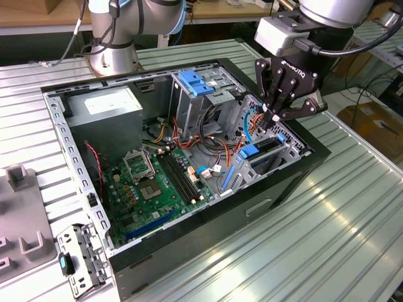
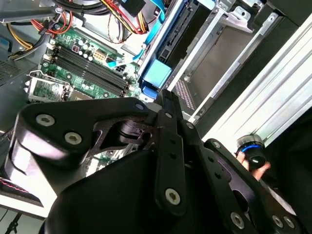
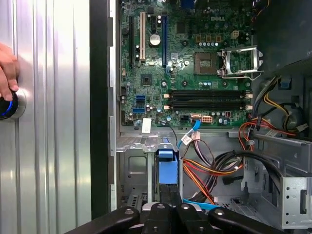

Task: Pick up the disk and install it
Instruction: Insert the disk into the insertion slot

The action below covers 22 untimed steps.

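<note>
The disk point(image 1: 263, 150) stands on edge in the drive bay at the case's corner on the exterior view's right, a dark slab with blue plastic rails. Its blue end tab point(image 3: 167, 168) shows in both wrist views point(image 2: 157, 75). My gripper point(image 1: 270, 117) hangs just above the bay, a little over the disk's top edge and apart from it. The fingers are shut together with nothing between them, seen also in the first wrist view point(image 3: 168, 199) and the second wrist view point(image 2: 165, 97).
The open black case point(image 1: 302, 173) lies on a ribbed metal table. Inside are the green motherboard point(image 1: 157, 182), a grey power-supply box point(image 1: 104, 107), a grey cage with blue top point(image 1: 198, 85) and loose orange and red cables point(image 1: 220, 148). A hand point(image 3: 6, 73) rests on a blue-lit button.
</note>
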Tool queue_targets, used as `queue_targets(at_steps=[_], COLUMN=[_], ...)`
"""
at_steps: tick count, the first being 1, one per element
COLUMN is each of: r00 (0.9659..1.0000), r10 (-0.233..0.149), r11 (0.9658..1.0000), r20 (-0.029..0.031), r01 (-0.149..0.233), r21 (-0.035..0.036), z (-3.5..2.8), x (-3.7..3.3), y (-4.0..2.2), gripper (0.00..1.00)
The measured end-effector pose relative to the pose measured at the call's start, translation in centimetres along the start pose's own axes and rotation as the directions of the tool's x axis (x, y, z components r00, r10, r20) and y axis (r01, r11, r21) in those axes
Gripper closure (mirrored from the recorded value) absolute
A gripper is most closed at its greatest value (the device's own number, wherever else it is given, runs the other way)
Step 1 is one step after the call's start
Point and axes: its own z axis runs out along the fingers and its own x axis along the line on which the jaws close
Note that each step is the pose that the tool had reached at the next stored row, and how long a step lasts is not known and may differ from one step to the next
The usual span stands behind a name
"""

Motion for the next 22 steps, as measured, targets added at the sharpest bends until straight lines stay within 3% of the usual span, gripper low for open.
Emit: queue_targets(at_steps=[8, 10, 20, 22], r00=[1.0000, 1.0000, 0.9999, 0.9999], r10=[0.000, 0.000, 0.000, 0.000], r11=[1.0000, 1.0000, 1.0000, 1.0000], r20=[-0.0023, -0.0083, -0.0102, -0.0101], r01=[0.000, 0.000, 0.000, 0.000], r21=[0.0001, 0.0001, 0.0001, 0.0001], z=[0.01, 0.00, 0.01, 0.26], x=[0.00, 0.00, 0.00, -0.01], y=[0.01, 0.01, 0.01, 0.01], gripper=[0.89, 0.89, 0.89, 0.89])
